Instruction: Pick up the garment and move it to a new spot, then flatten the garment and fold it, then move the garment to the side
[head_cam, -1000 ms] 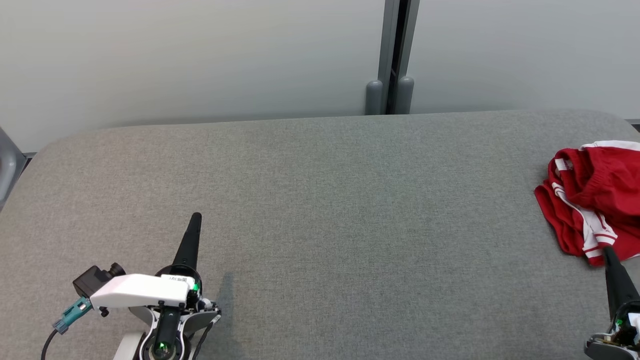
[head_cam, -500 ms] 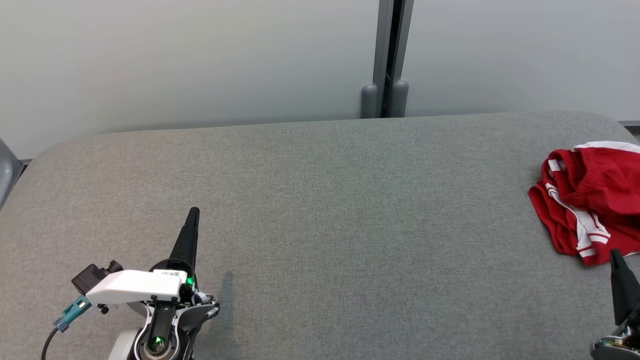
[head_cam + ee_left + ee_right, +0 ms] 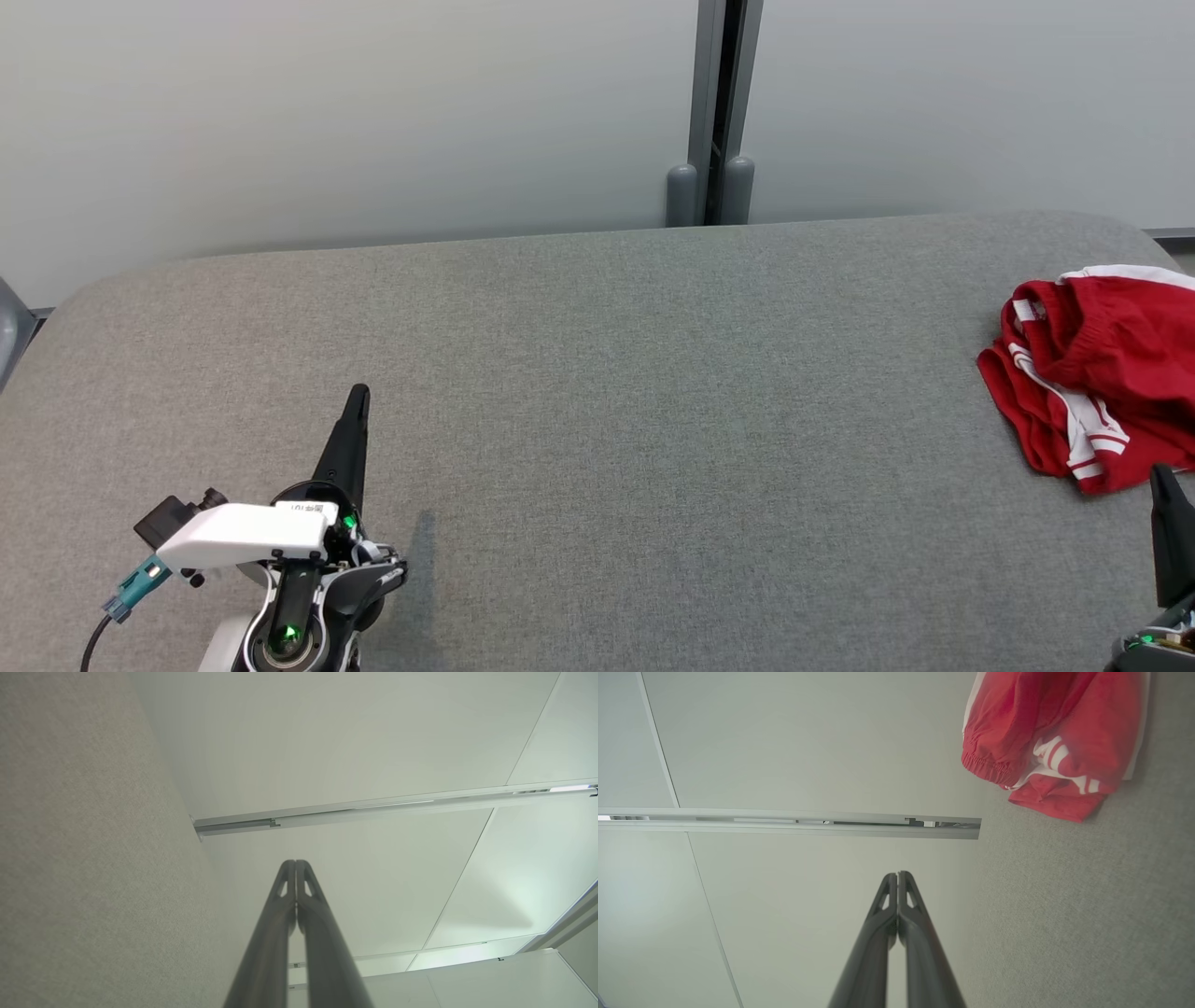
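The red garment [image 3: 1097, 373] lies in a loosely folded bundle at the right end of the grey surface [image 3: 607, 401]. It sits just ahead of the right pincer [image 3: 1160, 471], which is clenched tight and holds nothing. The left pincer [image 3: 358, 394] is clenched too and well apart from it, so the right arm is nearer. The cloth looks soft and floppy, with white stripes and a puckered stretchy band. The surface looks like rough woven fabric.

Grey fabric-covered table [image 3: 597, 392], rounded at the corners. Loosely folded at the table's right end (red, white stripes and trim), the garment [image 3: 1120, 355], lying on the cloth, short of its far edge
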Tool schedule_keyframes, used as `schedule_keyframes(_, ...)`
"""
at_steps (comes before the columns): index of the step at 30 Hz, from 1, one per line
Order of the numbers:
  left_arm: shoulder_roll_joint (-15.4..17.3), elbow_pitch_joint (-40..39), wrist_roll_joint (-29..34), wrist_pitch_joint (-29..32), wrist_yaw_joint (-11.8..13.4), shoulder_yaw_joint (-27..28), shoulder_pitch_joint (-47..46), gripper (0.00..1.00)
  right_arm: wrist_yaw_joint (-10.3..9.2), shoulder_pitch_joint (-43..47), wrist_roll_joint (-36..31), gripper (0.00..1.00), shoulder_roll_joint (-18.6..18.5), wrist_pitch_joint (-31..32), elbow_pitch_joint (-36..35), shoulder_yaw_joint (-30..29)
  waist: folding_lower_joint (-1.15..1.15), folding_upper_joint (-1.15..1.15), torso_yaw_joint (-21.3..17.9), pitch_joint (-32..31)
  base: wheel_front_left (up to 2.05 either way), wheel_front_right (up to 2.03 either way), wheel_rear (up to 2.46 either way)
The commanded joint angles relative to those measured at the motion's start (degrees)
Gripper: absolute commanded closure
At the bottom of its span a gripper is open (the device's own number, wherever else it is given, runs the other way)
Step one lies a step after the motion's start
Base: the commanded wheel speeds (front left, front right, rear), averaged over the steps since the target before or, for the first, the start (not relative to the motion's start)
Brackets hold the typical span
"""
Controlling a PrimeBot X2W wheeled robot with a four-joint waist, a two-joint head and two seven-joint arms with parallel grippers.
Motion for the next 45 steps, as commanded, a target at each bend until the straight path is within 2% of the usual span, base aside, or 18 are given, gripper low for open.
schedule_keyframes(1,0.38,0.04,-0.14,0.18,-0.23,0.28,-1.11,1.00,0.02,0.68,0.29,1.00,-0.36,0.25,-0.43,0.00,0.00,0.00,0.00,0.01,0.00,0.00,0.00)
schedule_keyframes(45,0.12,0.00,0.30,0.39,-0.23,0.56,-1.05,1.00,0.02,0.82,0.69,1.00,-0.78,-0.42,-0.43,0.44,0.00,0.00,0.00,0.01,0.00,0.00,0.00)
